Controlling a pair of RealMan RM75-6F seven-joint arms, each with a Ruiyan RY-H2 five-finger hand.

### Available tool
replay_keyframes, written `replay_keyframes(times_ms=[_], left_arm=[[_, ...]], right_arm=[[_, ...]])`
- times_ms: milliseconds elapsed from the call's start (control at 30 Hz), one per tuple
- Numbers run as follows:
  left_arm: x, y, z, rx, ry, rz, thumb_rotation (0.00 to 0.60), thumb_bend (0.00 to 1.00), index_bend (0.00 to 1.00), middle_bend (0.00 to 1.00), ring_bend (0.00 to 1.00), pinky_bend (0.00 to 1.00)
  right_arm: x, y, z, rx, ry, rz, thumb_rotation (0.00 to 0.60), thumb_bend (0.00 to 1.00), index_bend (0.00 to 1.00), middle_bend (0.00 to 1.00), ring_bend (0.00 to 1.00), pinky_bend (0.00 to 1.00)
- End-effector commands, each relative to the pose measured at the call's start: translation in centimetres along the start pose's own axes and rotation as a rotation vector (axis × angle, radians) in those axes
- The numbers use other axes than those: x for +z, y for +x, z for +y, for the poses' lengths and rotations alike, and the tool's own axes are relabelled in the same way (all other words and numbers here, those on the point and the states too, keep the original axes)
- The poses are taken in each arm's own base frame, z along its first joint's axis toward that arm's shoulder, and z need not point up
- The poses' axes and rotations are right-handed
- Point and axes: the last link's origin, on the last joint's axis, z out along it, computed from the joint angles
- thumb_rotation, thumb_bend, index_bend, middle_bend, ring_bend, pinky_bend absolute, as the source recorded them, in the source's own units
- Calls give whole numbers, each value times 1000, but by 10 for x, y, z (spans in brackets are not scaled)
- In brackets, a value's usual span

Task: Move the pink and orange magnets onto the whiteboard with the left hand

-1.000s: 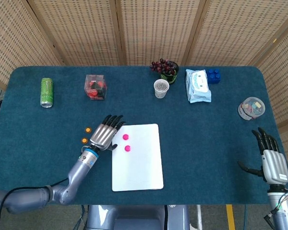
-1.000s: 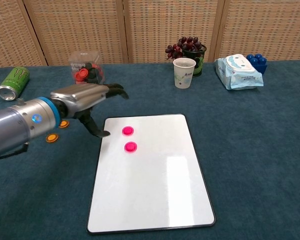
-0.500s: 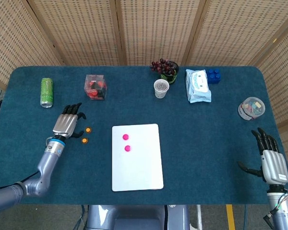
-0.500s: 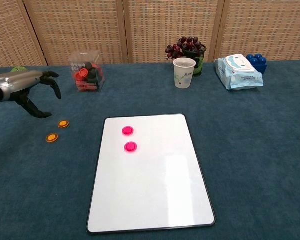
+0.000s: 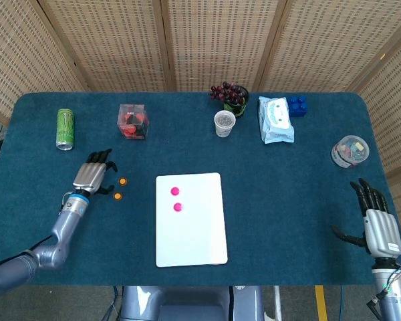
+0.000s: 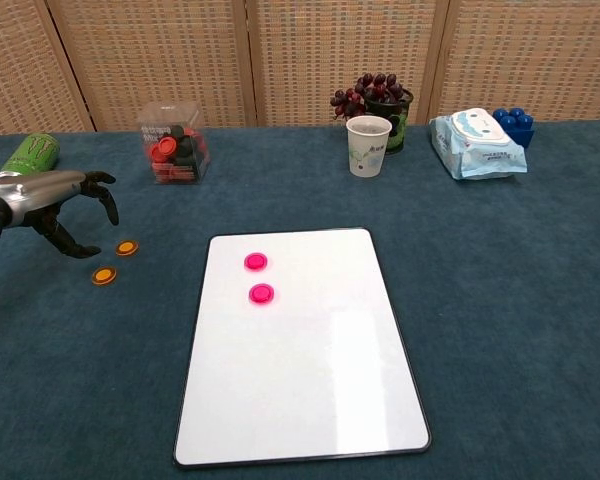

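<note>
1. Now the left robot hand (image 5: 92, 176) sits beside the two orange magnets, having swung away from the edge of the whiteboard (image 5: 191, 234), where it was a second ago. Since half a second ago it has hardly shifted, dipping only a little lower in the chest view.

2. Its fingers (image 6: 98, 185) are spread apart and slightly curled, holding nothing. It hovers just to the outer side of the magnets, not touching either one as far as I can tell.

3. The two pink magnets (image 5: 176, 199) lie on the upper part of the whiteboard, well to the inner side of the left robot hand. They rest close together, one just nearer the robot than the other. That half of the task looks done.

4. The two orange magnets (image 6: 115, 261) lie on the bench (image 5: 287, 200), between the left robot hand and the whiteboard's near edge. The farther one (image 5: 122, 181) is just off the fingertips; the nearer one (image 5: 117, 196) sits just off the thumb side.

5. The move away from the whiteboard suggests the robot hand is lining up for an orange magnet. A pinch on the thin disc comes next, I judge, and flat discs on cloth can slip.

6. The right robot hand (image 5: 376, 224) waits far across the bench, fingers spread and empty.
</note>
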Motion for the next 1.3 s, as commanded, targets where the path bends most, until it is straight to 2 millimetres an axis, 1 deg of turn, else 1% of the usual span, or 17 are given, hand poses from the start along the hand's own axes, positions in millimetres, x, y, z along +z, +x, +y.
replay_keyframes(times_ms=[33,533,633,700,767,933,1067,1167,1200,1233,1300], left_arm=[[1,-2,4,1,-13,1,600,322,371,0,0,0],[8,-11,17,18,-23,-16,600,321,388,0,0,0],[8,-12,19,23,-24,-18,600,322,417,0,0,0],[9,-13,19,22,-23,-19,600,325,470,0,0,0],[9,-12,19,26,-20,-17,600,327,500,0,0,0],[9,-11,20,29,-17,-12,600,331,523,0,0,0],[7,-4,23,20,-27,4,600,330,523,0,0,0],[4,5,29,15,-48,27,600,328,524,0,0,0],[2,9,33,14,-60,36,600,328,524,0,0,0],[0,15,44,11,-94,56,600,327,524,0,0,0],[-6,21,55,12,-125,65,600,327,524,0,0,0]], right_arm=[[0,0,0,1,0,0,600,234,0,0,0,0],[0,0,0,5,-2,-3,600,234,0,0,0,0],[0,0,0,8,-4,-3,600,234,0,0,0,0],[0,0,0,10,-4,-4,600,234,0,0,0,0],[0,0,0,12,-4,-4,600,234,0,0,0,0],[0,0,0,15,-5,-3,600,234,0,0,0,0],[0,0,0,16,-5,-3,600,234,0,0,0,0],[0,0,0,18,-6,-4,600,234,0,0,0,0],[0,0,0,19,-6,-4,600,234,0,0,0,0],[0,0,0,20,-6,-4,600,234,0,0,0,0],[0,0,0,21,-6,-3,600,234,0,0,0,0]])
